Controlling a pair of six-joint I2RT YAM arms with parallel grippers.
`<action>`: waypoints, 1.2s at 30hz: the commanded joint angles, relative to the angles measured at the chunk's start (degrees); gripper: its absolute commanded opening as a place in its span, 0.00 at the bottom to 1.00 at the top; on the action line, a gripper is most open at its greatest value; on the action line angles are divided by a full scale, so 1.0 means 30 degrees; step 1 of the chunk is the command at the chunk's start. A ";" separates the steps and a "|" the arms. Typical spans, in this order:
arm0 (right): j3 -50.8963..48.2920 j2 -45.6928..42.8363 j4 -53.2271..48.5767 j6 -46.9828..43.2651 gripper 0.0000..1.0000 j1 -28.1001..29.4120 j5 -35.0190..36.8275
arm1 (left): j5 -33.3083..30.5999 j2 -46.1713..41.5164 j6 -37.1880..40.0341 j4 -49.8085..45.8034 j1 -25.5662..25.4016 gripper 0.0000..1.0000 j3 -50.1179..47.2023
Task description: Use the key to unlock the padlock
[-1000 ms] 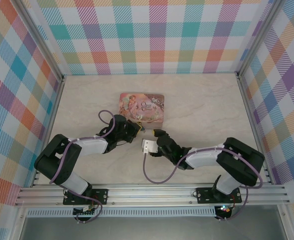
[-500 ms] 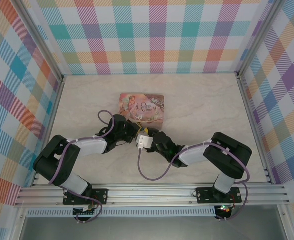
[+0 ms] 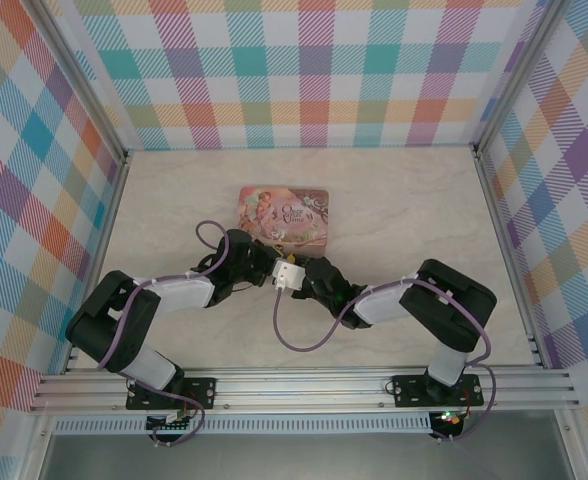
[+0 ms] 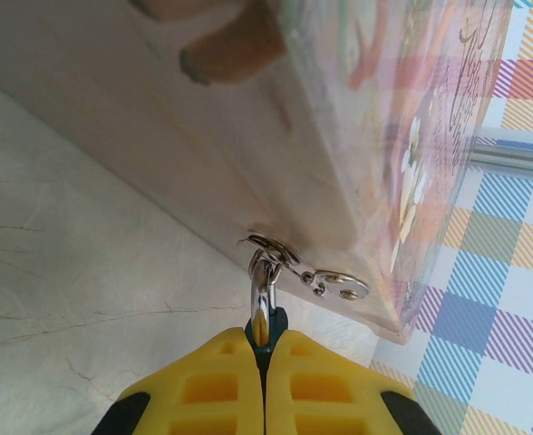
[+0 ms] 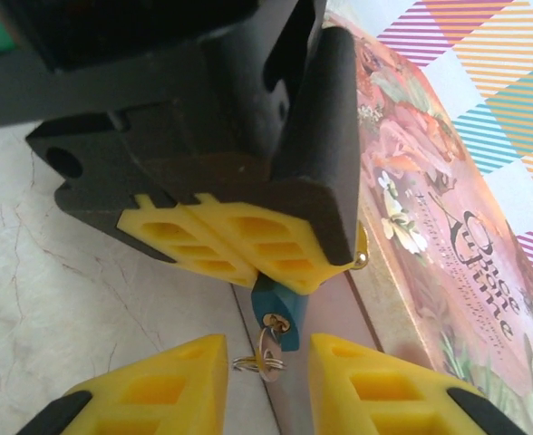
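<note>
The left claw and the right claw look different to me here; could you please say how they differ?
The left claw is shut on the padlock, gripping its teal body; the right claw is open and holds nothing. The left claw grips the padlock where it hangs on the tin; the right claw faces it, straddling the small ring hanging from the padlock. Both have yellow fingers.

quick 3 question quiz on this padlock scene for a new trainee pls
1. True or false: the left gripper is shut on the padlock.
2. The padlock's shackle hooks through: A) the clasp on the tin; B) a table rail; C) nothing.
3. Fill in: the right gripper has its jaws apart, one on each side of the hanging ____.
Key: 1 true; 2 A; 3 ring.
</note>
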 commanded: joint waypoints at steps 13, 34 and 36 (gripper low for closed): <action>0.0876 0.0891 0.0847 0.0536 0.20 -0.0111 0.0458 | 0.0544 -0.0676 -0.0005 0.0246 -0.0052 0.00 0.0724; 0.1537 0.1166 0.0205 0.4233 0.00 -0.0141 0.2201 | 0.0675 -0.0643 -0.0145 0.0324 -0.0052 0.00 0.0662; 0.1490 0.0996 -0.0106 0.5196 0.00 -0.0184 0.2205 | 0.0667 -0.0631 -0.0161 0.0339 -0.0052 0.00 0.0616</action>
